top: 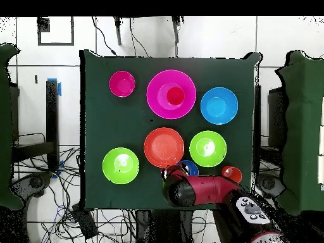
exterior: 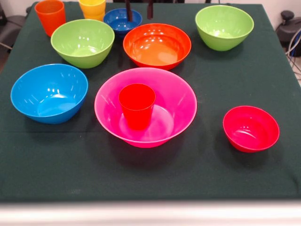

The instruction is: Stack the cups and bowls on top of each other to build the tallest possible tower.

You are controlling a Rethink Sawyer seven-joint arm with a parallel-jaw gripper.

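hovering over sm dark blue bowl point(exterior: 121, 20), gripper point(exterior: 139, 10) w/ fingers apart, holding nothing

Robotics lab, cloth-covered table point(top: 95, 126), floor cables point(top: 69, 218), tiled floor point(top: 209, 35)

The table point(exterior: 42, 174) wears a plain dark green cloth. On it, the large bowl point(exterior: 146, 107) is glossy hot pink, and the cup point(exterior: 137, 106) standing in it is solid red. The other bowls are light blue point(exterior: 49, 93), orange point(exterior: 157, 45), small red point(exterior: 250, 128) and small dark blue point(exterior: 122, 20), plus two lime green ones point(exterior: 83, 43) point(exterior: 224, 27). One cup is orange point(exterior: 50, 15), another yellow point(exterior: 92, 8). The arm point(top: 202, 190) is red and black. None carries a pattern.
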